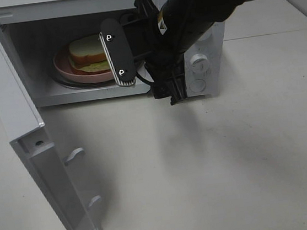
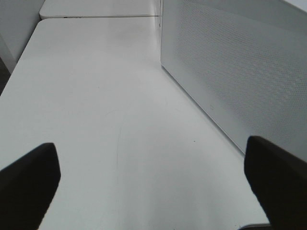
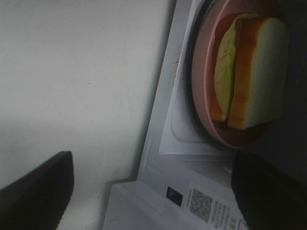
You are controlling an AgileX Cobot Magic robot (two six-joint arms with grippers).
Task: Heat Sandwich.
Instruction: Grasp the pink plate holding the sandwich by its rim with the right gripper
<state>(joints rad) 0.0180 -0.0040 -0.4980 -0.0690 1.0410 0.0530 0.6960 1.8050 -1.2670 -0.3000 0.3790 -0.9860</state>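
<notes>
Twice checked the jaws: found the right gripper (image 3: 152, 191) spread wide and empty just in front of the microwave (image 1: 205, 37) mouth, and the left gripper (image 2: 152, 178) likewise spread, holding nothing, low over the bare table (image 2: 96, 96) beside the oven's perforated side wall.

Located the sandwich (image 1: 87, 55) on the pink plate (image 1: 64, 69) inside the cavity, apart from both grippers. Noted the door (image 1: 25, 135) swung fully out on the left, not yet shut; judged closing it and setting a dial (image 1: 198, 62) as the steps left.

Feared several slips:
- Could have clipped the plate rim with a finger on withdrawal and dragged the sandwich toward the lip.
- Could have swung the door onto the right arm if left parked in the opening.
- Could have shoved the whole oven across the table rather than latching the door, given too hard a push.
- Could have knocked a dial with the forearm, close over the panel.
</notes>
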